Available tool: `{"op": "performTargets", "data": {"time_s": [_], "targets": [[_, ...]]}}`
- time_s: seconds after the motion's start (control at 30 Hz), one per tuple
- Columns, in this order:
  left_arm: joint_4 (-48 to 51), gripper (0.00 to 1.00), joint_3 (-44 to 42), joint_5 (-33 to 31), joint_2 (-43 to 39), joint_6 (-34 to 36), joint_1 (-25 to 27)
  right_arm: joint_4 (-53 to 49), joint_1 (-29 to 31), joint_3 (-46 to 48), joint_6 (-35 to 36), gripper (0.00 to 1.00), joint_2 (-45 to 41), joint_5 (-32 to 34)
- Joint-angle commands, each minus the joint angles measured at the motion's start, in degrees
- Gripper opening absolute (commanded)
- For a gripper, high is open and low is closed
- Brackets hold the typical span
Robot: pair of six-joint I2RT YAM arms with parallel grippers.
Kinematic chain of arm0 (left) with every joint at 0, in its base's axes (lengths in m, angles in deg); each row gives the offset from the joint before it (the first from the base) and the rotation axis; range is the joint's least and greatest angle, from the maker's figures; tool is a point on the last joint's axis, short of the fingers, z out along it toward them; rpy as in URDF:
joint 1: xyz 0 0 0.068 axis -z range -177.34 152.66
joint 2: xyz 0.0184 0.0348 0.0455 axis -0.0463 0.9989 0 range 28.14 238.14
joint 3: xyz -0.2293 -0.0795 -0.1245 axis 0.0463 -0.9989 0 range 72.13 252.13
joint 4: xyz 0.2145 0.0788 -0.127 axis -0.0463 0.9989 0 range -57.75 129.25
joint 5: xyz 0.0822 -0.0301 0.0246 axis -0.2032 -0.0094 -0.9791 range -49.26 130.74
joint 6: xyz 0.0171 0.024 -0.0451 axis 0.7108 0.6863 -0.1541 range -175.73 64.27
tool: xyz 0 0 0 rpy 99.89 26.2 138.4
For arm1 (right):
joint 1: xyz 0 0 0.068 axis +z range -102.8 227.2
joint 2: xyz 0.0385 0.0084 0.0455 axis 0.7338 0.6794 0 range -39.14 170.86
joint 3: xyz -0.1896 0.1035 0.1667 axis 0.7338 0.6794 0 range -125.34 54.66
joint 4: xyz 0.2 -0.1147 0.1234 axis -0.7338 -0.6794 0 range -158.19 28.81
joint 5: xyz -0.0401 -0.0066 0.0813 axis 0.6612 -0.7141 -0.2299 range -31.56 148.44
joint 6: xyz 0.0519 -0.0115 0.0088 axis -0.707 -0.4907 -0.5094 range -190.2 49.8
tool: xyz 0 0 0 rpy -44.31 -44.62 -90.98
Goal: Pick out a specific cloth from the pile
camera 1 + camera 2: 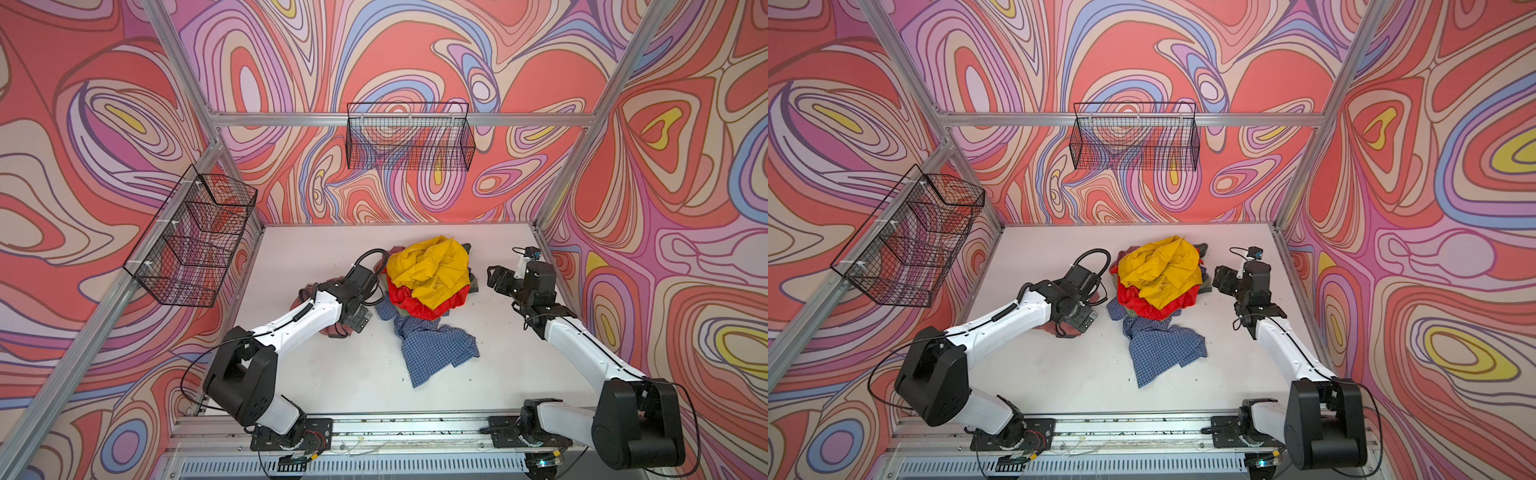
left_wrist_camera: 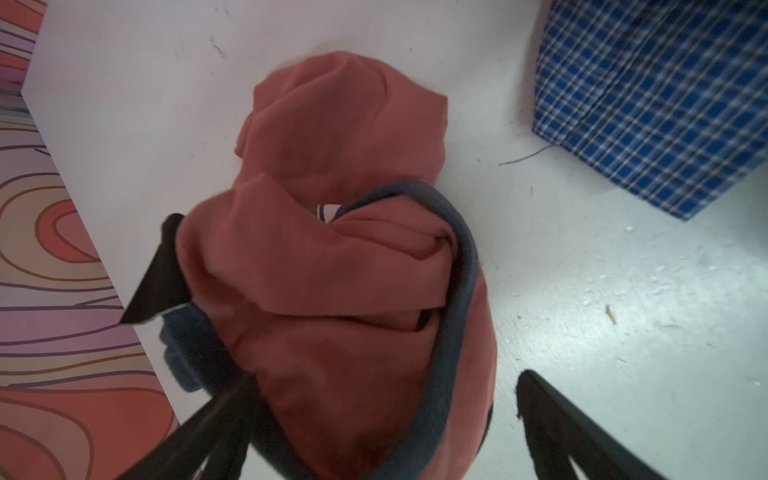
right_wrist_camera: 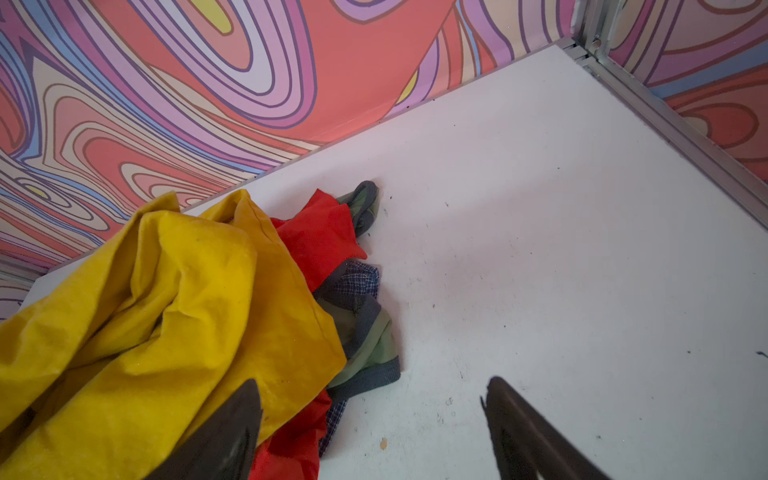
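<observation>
Left wrist: dark-trimmed cloth [image 2: 332, 282], mostly hidden in both top views.

Both my top views look down over the whole table [image 1: 332, 374], my left wrist camera close above the cloth [image 2: 332, 291], my right wrist camera beside the pile [image 3: 187, 291].

Bright, even, diffuse light fills both top views: the pile [image 1: 428, 278] and the arms cast only faint, soft shadows on the white table [image 1: 332, 374], and the wide lens stretches the walls [image 1: 83, 124] toward the edges. In your left wrist view the cloth [image 2: 332, 270] and left fingers [image 2: 548, 415] look smeared and soft, with a pale sheen on the table. In your right wrist view the right fingers [image 3: 224, 436] are blurred, while the yellow fabric [image 3: 166, 291] is crisp.
</observation>
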Motion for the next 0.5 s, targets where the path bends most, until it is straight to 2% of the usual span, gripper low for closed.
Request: {"op": "performTargets", "data": {"time_s": [0.0,0.13,0.33,0.47], "targets": [[2.11,1.00,1.17,0.79,3.43,-0.10,-0.71,-1.33,-0.14,-1.19,1.00,0.87,-1.30,0.36],[2.07,1.00,2.02,4.85,8.03,-2.76,-3.71,-1.49,-0.14,-0.91,1.09,0.87,-1.72,0.40],[3.12,0.96,4.93,3.58,14.16,-4.19,-5.79,-1.87,-0.18,-0.83,1.36,0.87,-2.52,0.81],[4.87,0.81,7.39,6.58,18.25,-5.17,-7.86,-2.09,-0.14,-0.93,1.28,0.87,-2.75,1.02]]}}
